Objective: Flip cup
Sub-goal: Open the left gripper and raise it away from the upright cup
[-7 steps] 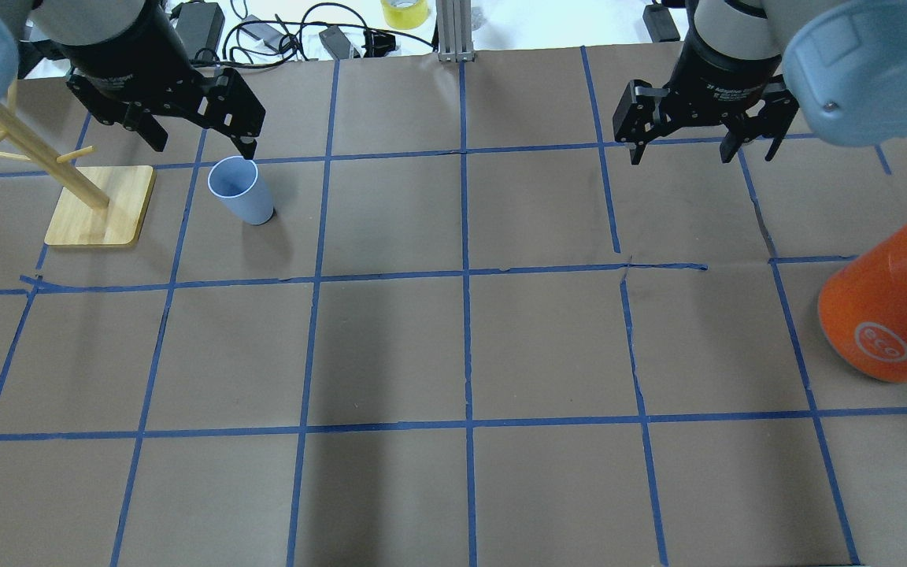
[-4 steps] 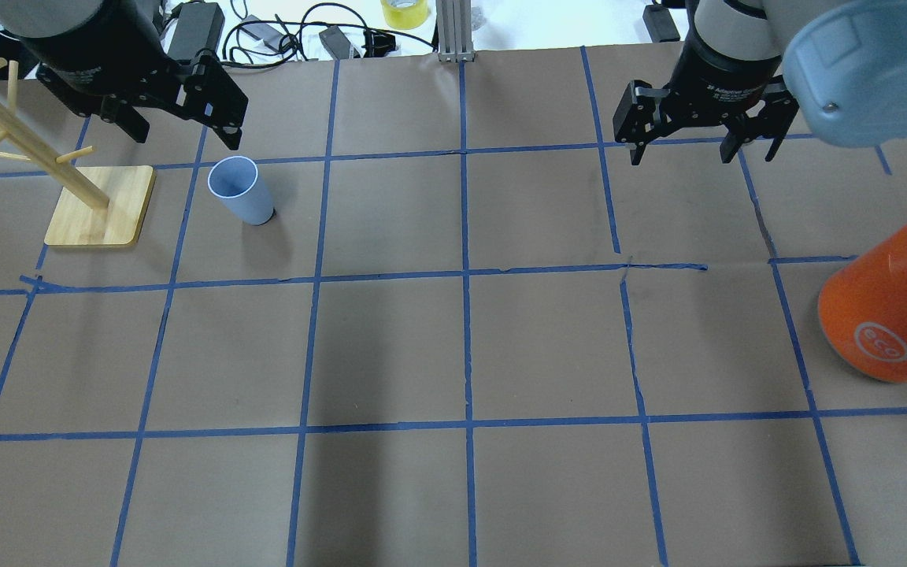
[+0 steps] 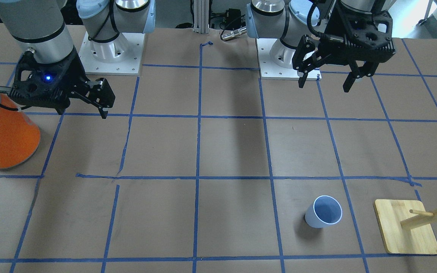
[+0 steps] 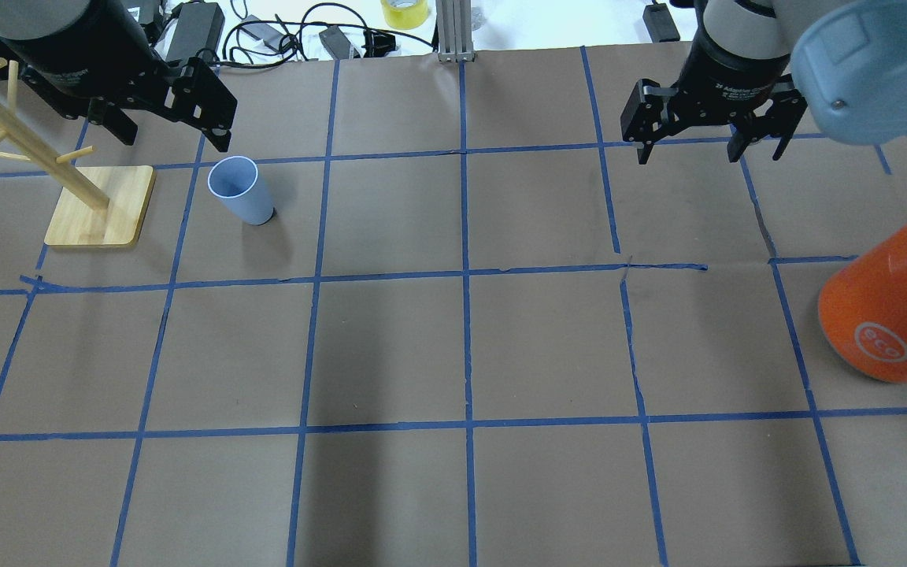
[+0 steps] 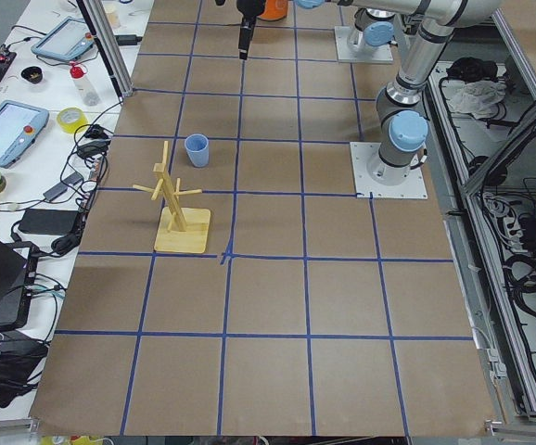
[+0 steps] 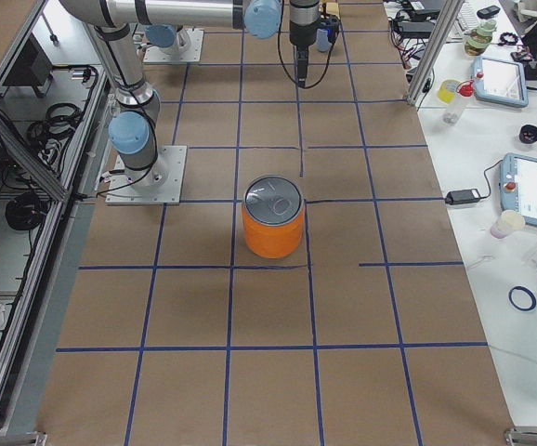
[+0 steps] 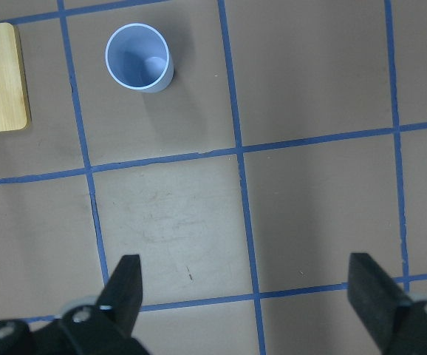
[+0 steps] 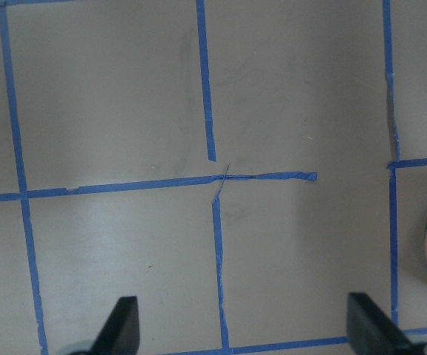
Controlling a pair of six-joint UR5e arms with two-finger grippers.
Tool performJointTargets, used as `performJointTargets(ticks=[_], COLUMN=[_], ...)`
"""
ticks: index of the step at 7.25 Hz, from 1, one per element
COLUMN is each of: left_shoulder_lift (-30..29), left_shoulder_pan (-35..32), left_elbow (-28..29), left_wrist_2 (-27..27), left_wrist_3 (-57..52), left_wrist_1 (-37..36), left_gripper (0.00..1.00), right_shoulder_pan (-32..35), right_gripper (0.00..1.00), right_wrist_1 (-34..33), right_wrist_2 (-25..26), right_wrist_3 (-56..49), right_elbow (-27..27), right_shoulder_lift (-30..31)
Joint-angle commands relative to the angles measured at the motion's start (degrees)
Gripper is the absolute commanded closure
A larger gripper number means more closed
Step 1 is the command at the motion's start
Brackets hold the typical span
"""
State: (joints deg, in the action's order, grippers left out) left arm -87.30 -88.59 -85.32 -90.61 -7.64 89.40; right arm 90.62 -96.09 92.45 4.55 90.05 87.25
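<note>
The pale blue cup [image 4: 241,190] stands upright, rim up, on the brown table at the far left; it also shows in the front view [image 3: 324,211], the left exterior view [image 5: 197,149] and the left wrist view [image 7: 139,58]. My left gripper [image 4: 174,135] is open and empty. It hangs above the table just beyond the cup, apart from it [image 3: 324,85] [image 7: 247,288]. My right gripper [image 4: 709,153] is open and empty above the far right of the table [image 3: 82,112] [image 8: 244,325].
A wooden peg rack [image 4: 103,205] stands just left of the cup [image 3: 404,227]. A large orange can with a silver top [image 4: 886,315] stands at the right edge [image 6: 272,223]. Cables and a yellow tape roll [image 4: 405,12] lie beyond the far edge.
My left gripper has moved up and away from the cup's rim, toward the far left. The cup has stayed upright in place. The right gripper has shifted slightly.
</note>
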Motion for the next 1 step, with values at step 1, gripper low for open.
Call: performJointTargets(ticks=[1], left_shoulder_lift=[0.3], left_shoulder_pan=[0.3], left_elbow=[-0.6], left_wrist_2=[0.1], left_wrist_3=[0.1], left_wrist_1=[0.2], left_gripper=[0.0], right_shoulder_pan=[0.0], right_gripper=[0.0], right_wrist_1=[0.2], right_wrist_2=[0.1], right_wrist_3=[0.4], right_elbow=[0.2], right_shoulder_lift=[0.0])
